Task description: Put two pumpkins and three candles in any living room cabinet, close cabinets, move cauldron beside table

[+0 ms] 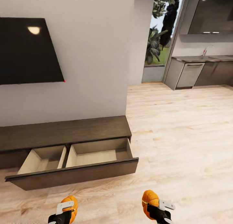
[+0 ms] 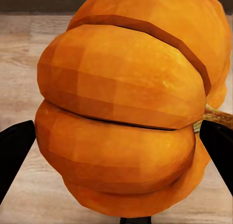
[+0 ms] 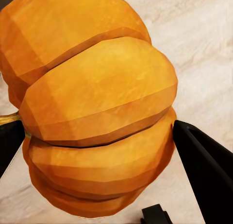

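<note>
Held pumpkins, open cabinet ahead

Two bright-orange ribbed round pumpkins, one low left, one low right; darker orange shading in the grooves between ribs, a tan stem showing at the edge of each.

Black gripper fingers flank each pumpkin; pale grey brackets behind them.

Low long dark-brown wooden cabinet, faint streaked grain on top; its open drawer interiors pale beige.

Light blond wooden plank floor, wavy grain.

Off-white plain wall. Glossy black wall screen with one pale light spot.

Grey kitchen counter units. Green foliage past the doorway.
</note>
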{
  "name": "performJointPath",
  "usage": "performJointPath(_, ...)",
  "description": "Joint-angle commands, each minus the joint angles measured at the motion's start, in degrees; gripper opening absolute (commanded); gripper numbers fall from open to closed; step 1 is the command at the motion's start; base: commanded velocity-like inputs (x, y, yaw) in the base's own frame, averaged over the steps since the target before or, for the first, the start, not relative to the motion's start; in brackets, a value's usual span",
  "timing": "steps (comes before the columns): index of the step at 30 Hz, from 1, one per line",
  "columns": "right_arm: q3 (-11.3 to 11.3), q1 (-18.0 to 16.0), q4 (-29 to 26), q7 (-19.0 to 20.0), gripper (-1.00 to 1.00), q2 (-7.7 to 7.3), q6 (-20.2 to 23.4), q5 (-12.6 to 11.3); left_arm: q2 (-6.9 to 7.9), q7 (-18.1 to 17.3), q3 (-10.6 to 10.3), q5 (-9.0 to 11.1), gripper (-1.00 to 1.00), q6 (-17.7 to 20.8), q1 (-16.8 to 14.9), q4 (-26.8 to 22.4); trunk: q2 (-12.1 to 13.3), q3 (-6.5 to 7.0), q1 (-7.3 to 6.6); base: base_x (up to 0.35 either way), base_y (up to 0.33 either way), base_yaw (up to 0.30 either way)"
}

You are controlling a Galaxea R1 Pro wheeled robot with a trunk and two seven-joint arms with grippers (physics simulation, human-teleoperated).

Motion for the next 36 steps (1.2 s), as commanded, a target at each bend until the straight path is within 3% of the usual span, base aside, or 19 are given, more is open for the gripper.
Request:
performJointPath(1, 0.5, -0.04, -0.03, -0.28, -1.0, -0.02, -0.23, -0.41, 0.01, 0.27, -0.49, 0.3, -1.0, -0.08, -0.02, -0.05, -0.03, -0.05, 0.02, 0.202, 0.0, 0.29)
performJointPath(7, 0.5, -0.04, -0.03, -0.19, -1.0, -0.04, -0.23, -0.41, 0.01, 0.27, -0.49, 0.3, -1.0, -0.08, -0.02, -0.05, -0.03, -0.05, 0.02, 0.236, 0.0, 0.19)
performJointPath(24, 0.5, -0.04, -0.1, -0.18, -1.0, -0.1, -0.23, -0.35, 0.01, 0.27, -0.49, 0.3, -1.0, -0.08, -0.02, -0.05, -0.03, -0.05, 0.02, 0.272, 0.046, 0.004)
performJointPath(36, 0.5, -0.04, -0.12, -0.19, -1.0, -0.1, -0.23, -0.32, 0.03, 0.31, -0.49, 0.25, -1.0, -0.15, -0.02, -0.05, -0.03, -0.05, 0.02, 0.076, 0.071, 0.122)
